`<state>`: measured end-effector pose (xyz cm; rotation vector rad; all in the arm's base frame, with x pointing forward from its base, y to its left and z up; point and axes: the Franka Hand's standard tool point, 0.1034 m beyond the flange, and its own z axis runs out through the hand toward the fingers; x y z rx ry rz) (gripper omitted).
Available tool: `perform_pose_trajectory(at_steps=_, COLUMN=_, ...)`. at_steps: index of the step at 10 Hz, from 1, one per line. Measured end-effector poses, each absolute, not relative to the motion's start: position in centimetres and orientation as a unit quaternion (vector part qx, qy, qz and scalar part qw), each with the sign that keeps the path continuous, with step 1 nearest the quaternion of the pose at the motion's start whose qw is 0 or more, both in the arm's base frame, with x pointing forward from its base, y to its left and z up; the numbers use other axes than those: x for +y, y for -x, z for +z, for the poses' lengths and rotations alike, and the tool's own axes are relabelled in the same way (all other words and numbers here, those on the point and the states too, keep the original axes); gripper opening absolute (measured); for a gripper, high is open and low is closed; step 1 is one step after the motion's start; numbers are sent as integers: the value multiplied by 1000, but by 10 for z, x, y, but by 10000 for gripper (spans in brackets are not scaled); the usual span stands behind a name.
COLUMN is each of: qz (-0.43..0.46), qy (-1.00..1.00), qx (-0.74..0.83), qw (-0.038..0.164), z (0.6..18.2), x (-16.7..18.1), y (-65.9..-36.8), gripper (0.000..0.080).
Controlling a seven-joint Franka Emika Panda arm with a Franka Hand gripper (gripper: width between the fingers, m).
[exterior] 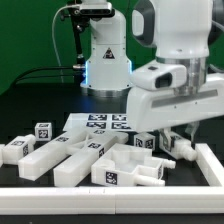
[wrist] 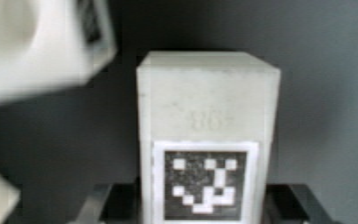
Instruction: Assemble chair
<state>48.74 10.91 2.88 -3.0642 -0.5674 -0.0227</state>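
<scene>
The chair is still loose white parts lying on the black table. One of them, a white block [wrist: 206, 100] with a black-and-white tag on its near face, fills the wrist view. My gripper [wrist: 204, 206] straddles it, with a black finger lying against each side of its tagged end. In the exterior view my gripper [exterior: 178, 140] is down at table level on the exterior view's right, over that block [exterior: 177, 150]. A long white bar [exterior: 60, 152] and a chunky slab piece [exterior: 130, 168] lie toward the exterior view's left. The contact of the pads is blurred.
The marker board [exterior: 100, 122] lies flat behind the parts. A small tagged cube [exterior: 42, 130] and a short part [exterior: 12, 150] sit at the exterior view's left. A white rail [exterior: 211, 166] borders the right and front. The arm's base [exterior: 105, 65] stands at the back.
</scene>
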Motion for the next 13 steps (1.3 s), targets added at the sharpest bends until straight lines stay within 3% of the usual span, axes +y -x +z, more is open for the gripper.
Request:
perform_pose_trajectory(at_steps=3, qz=-14, qy=986, qx=-166, qw=12, z=52, x=115, y=-445, gripper=284)
perform_pose_trajectory(at_steps=6, qz=-14, qy=987, qx=-163, qw=14, z=46, x=116, y=-445, gripper=284)
perform_pose_trajectory(at_steps=8, qz=-20, qy=990, qx=-136, qw=24, z=19, x=124, y=-432, gripper=284)
perform_pose_trajectory(at_steps=9, qz=-29, qy=990, qx=-132, qw=27, z=15, x=126, y=-429, gripper=284)
perform_pose_trajectory(at_steps=13, qz=-27, qy=988, qx=-149, qw=26, z=17, x=123, y=-430, gripper=284)
